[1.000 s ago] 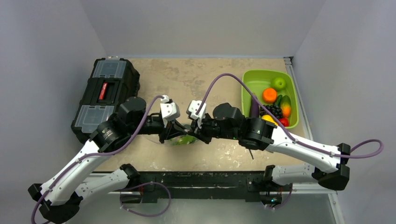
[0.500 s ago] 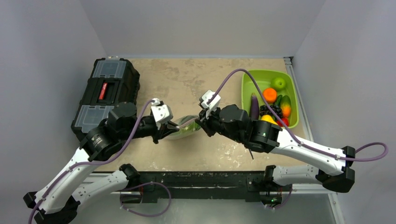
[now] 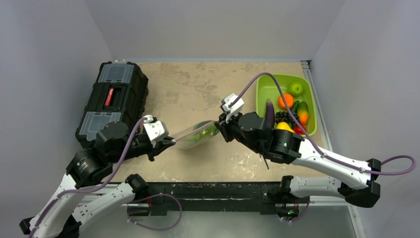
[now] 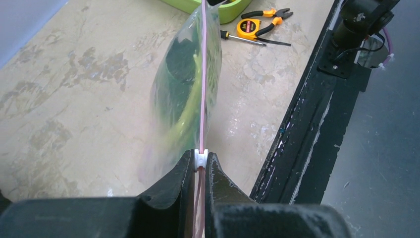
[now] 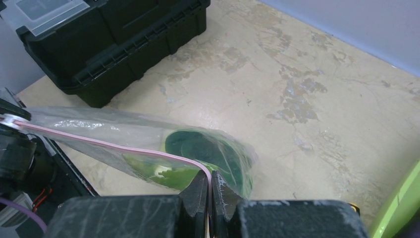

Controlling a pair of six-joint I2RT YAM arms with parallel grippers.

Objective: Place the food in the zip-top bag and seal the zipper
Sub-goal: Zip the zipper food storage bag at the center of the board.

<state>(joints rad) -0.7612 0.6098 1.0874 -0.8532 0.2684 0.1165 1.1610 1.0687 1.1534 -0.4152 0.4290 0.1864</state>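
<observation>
Left wrist view: zip-top bag [image 4: 171, 124], leafy greens [image 4: 179, 79] inside, stretched between left gripper [image 4: 200, 167], jaws pinched on pink zipper [image 4: 203, 89] behind white slider [image 4: 200, 157], and right gripper [image 5: 209, 179], jaws pinched on far end; likely risk: strip slipping under tension, bag dropping, seal left incomplete.

Beige counter [image 3: 198, 84], mottled with darker blotches and worn patches. Plain pale grey walls box it in: back [image 3: 213, 29], left [image 3: 44, 74], right [image 3: 366, 74]. Black metal rail [image 3: 213, 191] runs along the near edge, dark grey floor [image 4: 381, 148] beyond it. Light is even and diffuse.
</observation>
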